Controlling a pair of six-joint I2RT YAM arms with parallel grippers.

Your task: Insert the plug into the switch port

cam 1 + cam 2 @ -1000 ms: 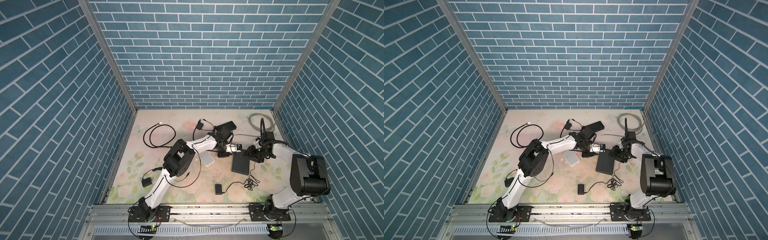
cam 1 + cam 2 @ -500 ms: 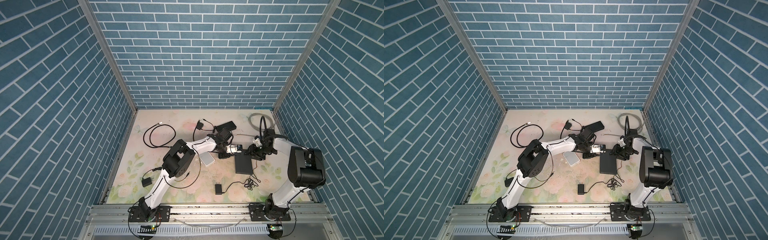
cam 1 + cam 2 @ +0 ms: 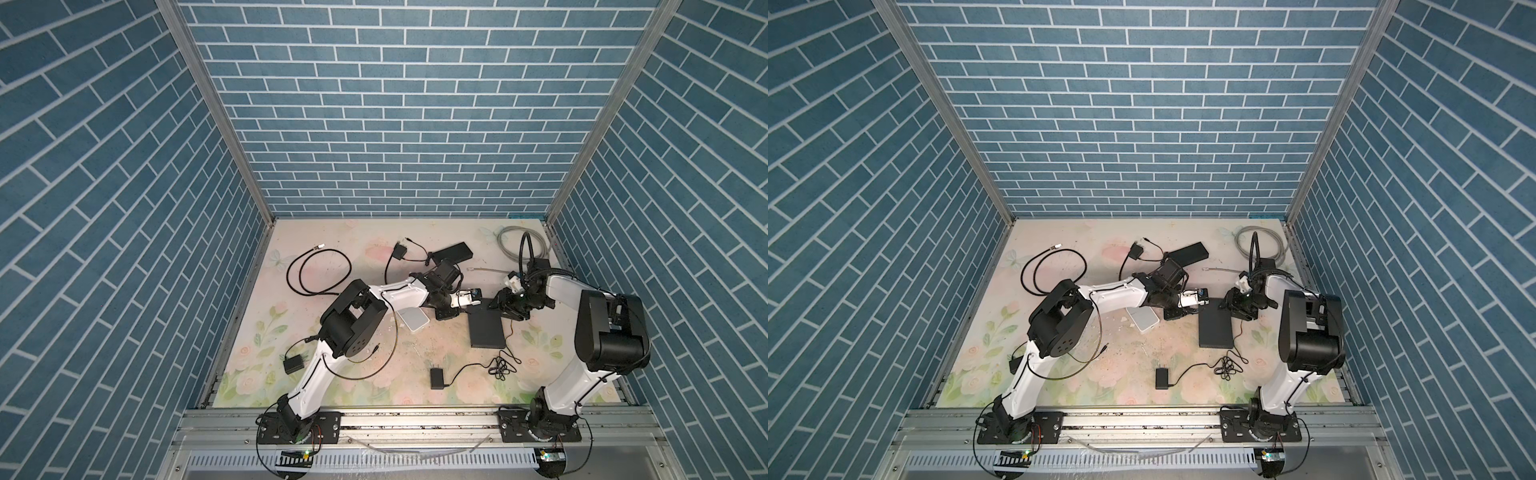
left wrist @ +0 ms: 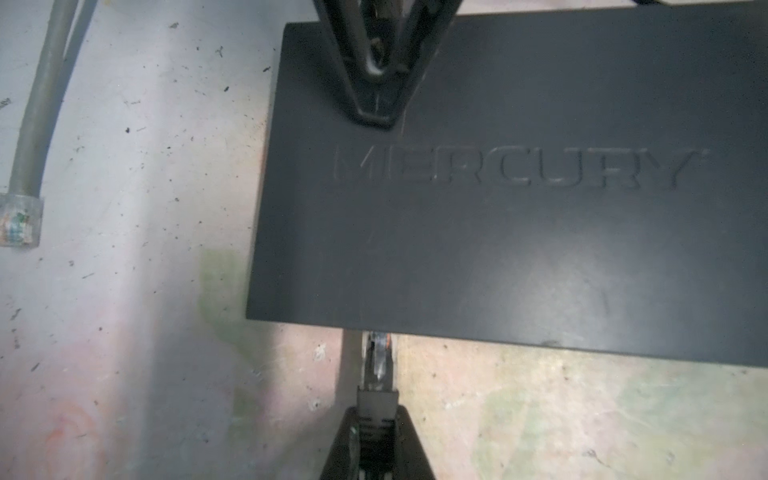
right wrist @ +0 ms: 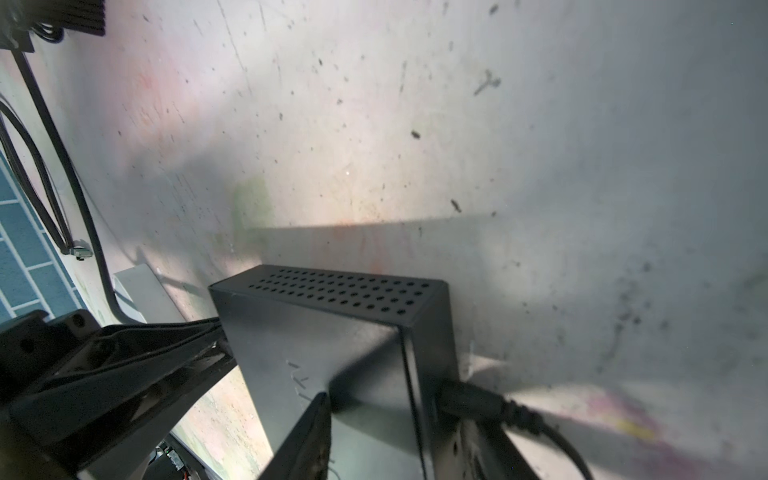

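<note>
The word "MERCURY" is embossed in large capitals across the top face of the flat dark-grey metal switch (image 4: 498,232), read in the left wrist view. No other writing can be made out.

The left tool (image 4: 376,415) is clamped on the black boot of the clear-tipped network plug (image 4: 376,365). The plug's tip meets the switch's long port edge. The overhang of the top face hides how deep it sits.

The right tool (image 3: 500,305) is at the opposite long edge, with one black finger (image 4: 376,104) resting its tip on the top face. Its other finger is not clearly shown, so whether this tool is gripping the switch cannot be told.

In both top views the switch lies flat on the floral-printed desk (image 3: 365,249), nearer the right edge than the left and about midway between front and back. A black power lead (image 5: 478,403) is plugged into one long side.

A loose grey cable (image 4: 41,104) ends in a second clear connector (image 4: 20,220), lying on the desk apart from the switch.
</note>
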